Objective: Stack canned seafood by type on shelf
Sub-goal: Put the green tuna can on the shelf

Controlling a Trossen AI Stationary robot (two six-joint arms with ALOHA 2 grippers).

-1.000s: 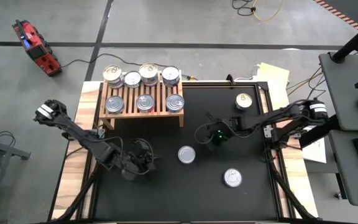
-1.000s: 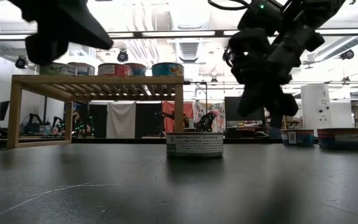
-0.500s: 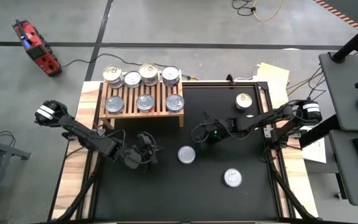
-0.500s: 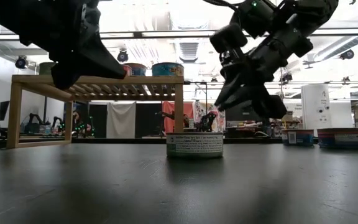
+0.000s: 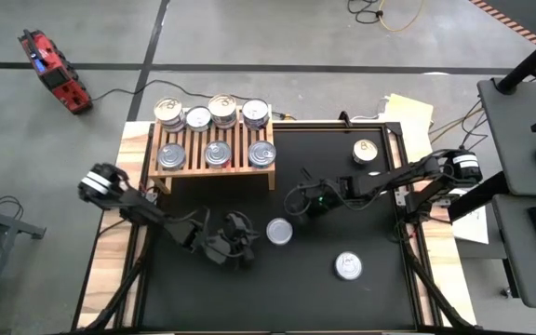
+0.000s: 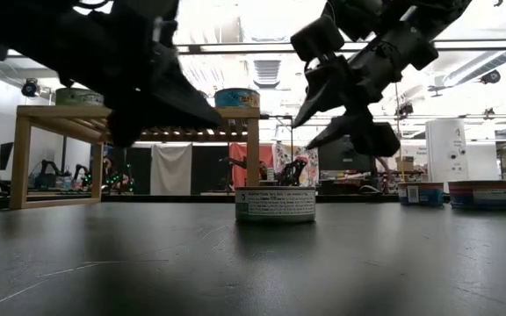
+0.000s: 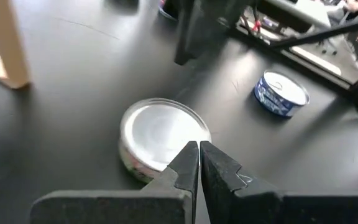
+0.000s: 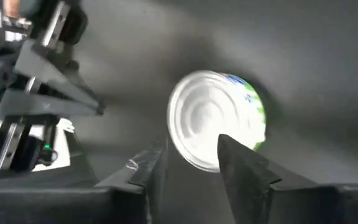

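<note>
The wooden shelf point(image 5: 212, 154) stands at the table's far left and carries several tins of canned seafood point(image 5: 217, 154), some of them stacked in its back row. A silver-lidded tin point(image 5: 279, 231) rests on its base mid-table. My left gripper point(image 5: 247, 240) is shut just left of that tin and above it, its tips point(image 7: 199, 152) pointing at the tin's lid point(image 7: 163, 132). My right gripper point(image 5: 296, 199) hovers open on the tin's far-right side, and the tin point(image 8: 216, 121) shows beyond its fingers. Neither gripper touches it.
A blue-labelled tin point(image 5: 348, 266) sits toward the near right, and it also shows in the left wrist view point(image 7: 280, 93). A gold-lidded tin point(image 5: 366, 150) sits at the far right. The shelf's near-right leg point(image 6: 253, 167) stands close behind the middle tin point(image 6: 275, 204).
My left gripper has swung toward the table's right edge and come down, closing on the middle tin with its fingers still shut. My right gripper has rolled at the wrist and opened its fingers above the tin. No tin has moved.
</note>
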